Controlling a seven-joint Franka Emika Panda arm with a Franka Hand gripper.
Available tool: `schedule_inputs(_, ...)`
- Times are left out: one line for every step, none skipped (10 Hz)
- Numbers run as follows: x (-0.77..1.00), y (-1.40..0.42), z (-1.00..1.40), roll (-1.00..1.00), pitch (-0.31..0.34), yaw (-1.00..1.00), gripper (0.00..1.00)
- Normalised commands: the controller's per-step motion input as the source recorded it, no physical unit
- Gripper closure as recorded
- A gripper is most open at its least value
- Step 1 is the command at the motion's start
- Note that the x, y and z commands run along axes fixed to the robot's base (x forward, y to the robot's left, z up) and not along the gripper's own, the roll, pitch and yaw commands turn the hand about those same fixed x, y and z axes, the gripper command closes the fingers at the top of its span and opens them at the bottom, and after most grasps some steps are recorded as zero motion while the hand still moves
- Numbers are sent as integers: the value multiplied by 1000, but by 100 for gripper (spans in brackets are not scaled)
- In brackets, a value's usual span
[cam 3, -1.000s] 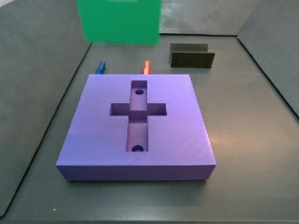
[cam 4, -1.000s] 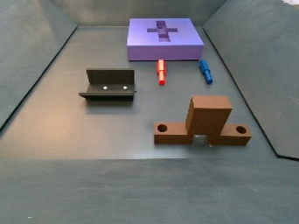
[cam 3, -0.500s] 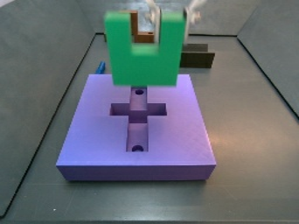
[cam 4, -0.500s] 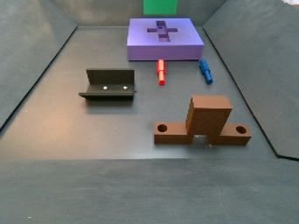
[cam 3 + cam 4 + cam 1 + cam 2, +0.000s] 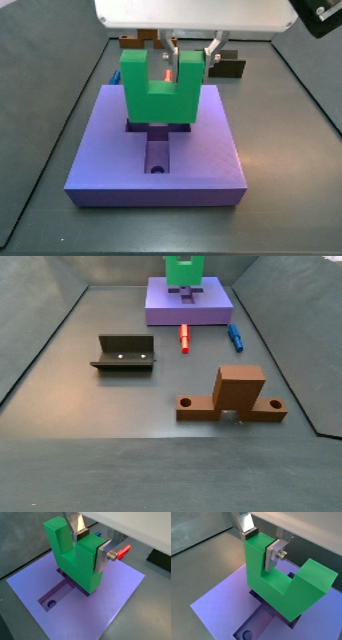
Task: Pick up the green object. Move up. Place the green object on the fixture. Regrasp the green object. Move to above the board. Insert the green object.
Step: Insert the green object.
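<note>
The green object [image 5: 158,92] is upright with its two prongs pointing up. My gripper [image 5: 191,56] is shut on one prong, and the silver fingers clamp it in both wrist views [image 5: 91,546] [image 5: 262,544]. Its lower end is just above the cross-shaped recess of the purple board [image 5: 201,165]. In both wrist views the green object [image 5: 75,562] [image 5: 281,584] covers the middle of the recess in the board [image 5: 120,597] [image 5: 218,607]. In a side view the green object [image 5: 183,273] is held just above the board [image 5: 211,306]. The dark fixture [image 5: 127,353] stands apart.
A brown cross-shaped piece [image 5: 237,396] stands on the floor away from the board. A red marker [image 5: 185,338] and a blue marker [image 5: 235,337] lie beside the board. The fixture [image 5: 230,68] also shows behind the board. Grey walls ring the floor.
The gripper has come down with the green object, from high above the board to just above the cross-shaped recess. The other pieces have not moved.
</note>
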Motion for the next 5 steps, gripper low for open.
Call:
schedule_inputs(-26, -89, -214, -104, -80, 57, 100)
schedule_inputs(0, 0, -320, -47, -90, 71, 100)
schedule_inputs(0, 77, -323, 0, -84, 0, 100)
schedule_inputs(-49, 71, -263, 23, -74, 0, 100)
schedule_inputs(-140, 6, -226, 43, -61, 0, 100)
